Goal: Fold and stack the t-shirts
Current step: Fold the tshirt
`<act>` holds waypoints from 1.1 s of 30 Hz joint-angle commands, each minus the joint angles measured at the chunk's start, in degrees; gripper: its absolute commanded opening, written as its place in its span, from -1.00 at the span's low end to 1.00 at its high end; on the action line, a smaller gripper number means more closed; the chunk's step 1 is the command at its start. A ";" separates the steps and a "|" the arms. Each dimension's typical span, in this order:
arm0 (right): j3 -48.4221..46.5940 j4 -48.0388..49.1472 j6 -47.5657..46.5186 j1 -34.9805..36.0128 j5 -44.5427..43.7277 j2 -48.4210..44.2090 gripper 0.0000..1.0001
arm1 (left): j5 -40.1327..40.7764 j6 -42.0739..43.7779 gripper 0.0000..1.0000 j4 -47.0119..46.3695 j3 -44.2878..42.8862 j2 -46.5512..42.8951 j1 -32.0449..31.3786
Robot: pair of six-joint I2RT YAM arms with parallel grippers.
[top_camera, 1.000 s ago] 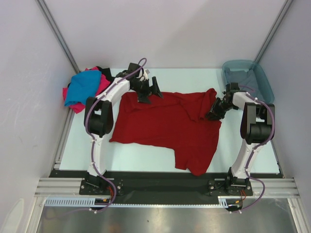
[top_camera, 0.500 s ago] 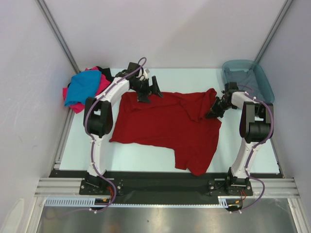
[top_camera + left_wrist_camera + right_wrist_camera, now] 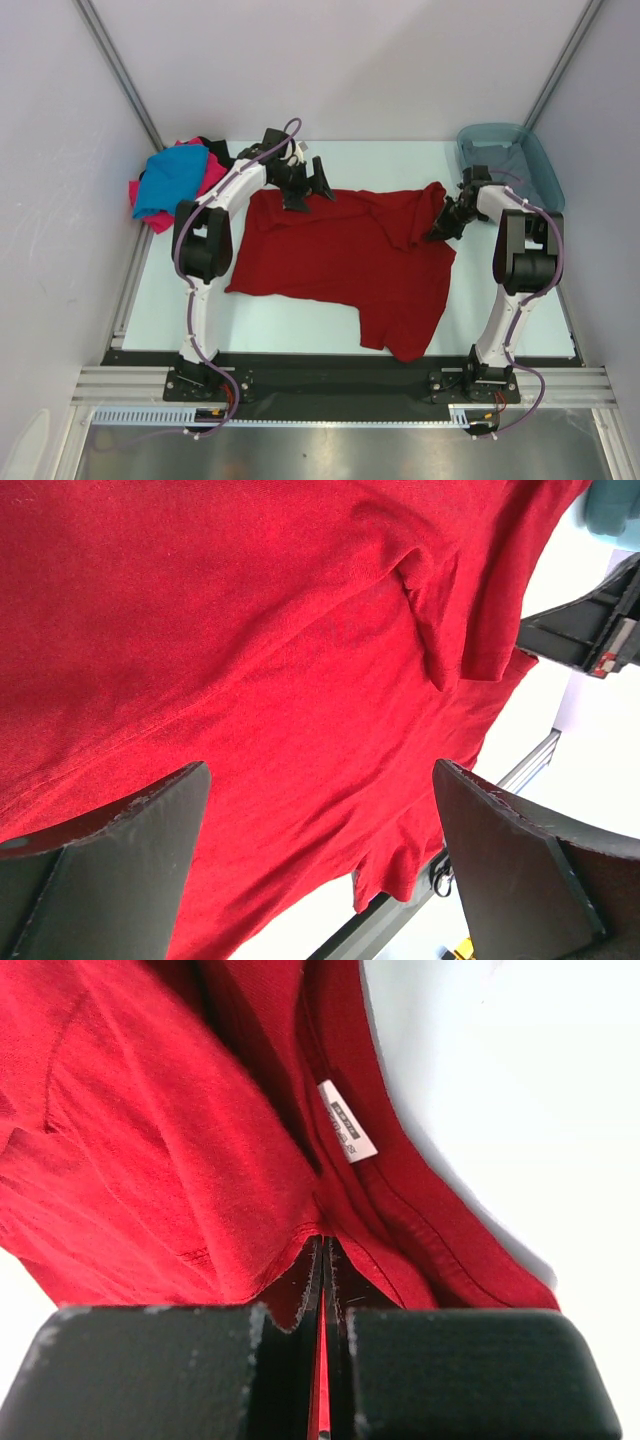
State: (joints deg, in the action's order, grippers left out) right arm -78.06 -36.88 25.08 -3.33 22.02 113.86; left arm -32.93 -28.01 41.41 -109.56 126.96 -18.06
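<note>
Right now the dark red t-shirt lies spread but rumpled across the middle of the table, with one sleeve folded over at its upper right. The right gripper is clenched on a thin fold of that cloth beside the collar label. The left gripper hangs wide apart above the shirt's upper left edge, grasping nothing. The blue, pink and black shirts sit heaped at the upper left. Something grey, possibly another shirt, lies in the teal tub. The pinch looks shallow, so a pull could slip it free. With one arm holding, a pull could also drag and bunch the shirt.
</note>
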 commanded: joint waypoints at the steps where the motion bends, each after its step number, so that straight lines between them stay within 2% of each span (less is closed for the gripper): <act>1: -4.02 -3.28 -2.22 0.26 -2.86 -4.78 -1.00 | -0.30 0.68 1.00 -0.10 -0.31 -2.86 0.31; 13: -9.04 -14.53 -5.31 0.26 -9.19 -9.80 -1.00 | -0.91 -0.03 1.00 -1.07 -0.92 -1.71 0.31; 14: -8.52 -13.92 -5.22 0.26 -8.58 -9.89 -0.90 | -0.91 -0.11 1.00 -1.15 -1.01 -1.54 0.31; 16: -6.76 -13.04 -4.08 0.26 -7.00 -9.10 -0.57 | -1.00 -0.12 1.00 -1.07 -1.36 -1.45 0.31; 18: -4.13 -10.32 -2.51 0.26 -5.94 -8.31 -0.45 | -0.91 -0.03 1.00 -0.80 -1.53 -1.45 0.31; 19: -3.25 -9.01 -1.97 0.34 -5.50 -7.96 -0.29 | -0.91 -0.03 1.00 -0.80 -1.54 -1.45 0.31; 33: -2.89 -1.00 1.46 0.87 -0.31 -0.31 -0.25 | 0.14 1.12 1.00 0.60 -0.04 -3.38 0.49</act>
State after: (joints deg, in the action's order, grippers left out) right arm -80.97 -40.60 25.45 -2.96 19.66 112.62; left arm -33.08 -27.97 41.54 -109.56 126.96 -17.91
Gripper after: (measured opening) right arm 0.373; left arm 0.996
